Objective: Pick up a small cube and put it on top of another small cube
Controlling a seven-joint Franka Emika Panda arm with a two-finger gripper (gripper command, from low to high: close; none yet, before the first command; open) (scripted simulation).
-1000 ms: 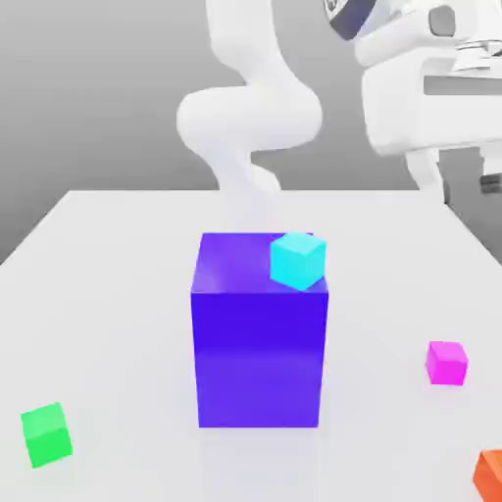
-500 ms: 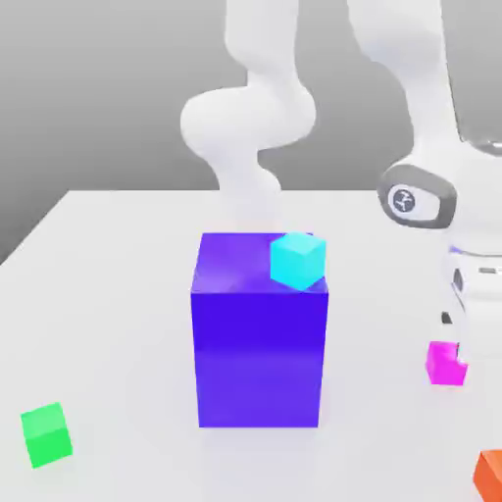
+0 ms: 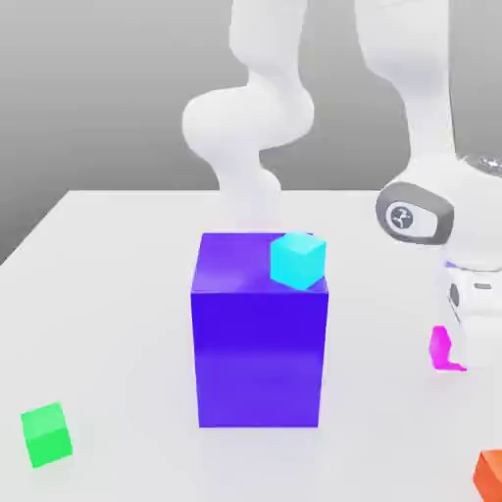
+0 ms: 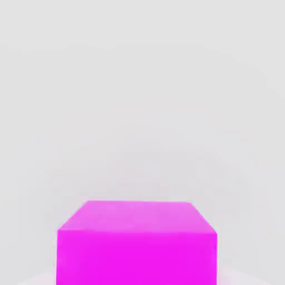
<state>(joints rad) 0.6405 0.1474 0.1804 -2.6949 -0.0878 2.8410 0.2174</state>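
Grasp step, I judge. Left to right in the exterior view: one green cube [image 3: 46, 434] near the table's [image 3: 108, 284] front-left corner; one big blue-purple block [image 3: 259, 338] mid-table with one cyan cube [image 3: 297, 260] on top; one small magenta cube [image 3: 440, 348] toward the right edge, partly hidden by the hand [image 3: 469, 333] that is down at it; one orange cube [image 3: 489, 475] at the front-right corner. Hand open or closed: cannot tell. Next: secure the magenta cube [image 4: 137, 242], lift, pick a small cube to stack on.

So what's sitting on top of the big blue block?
A cyan cube sits on the big blue block, at a top corner toward the exterior view's right. The patch of the block's top under the cube is covered.
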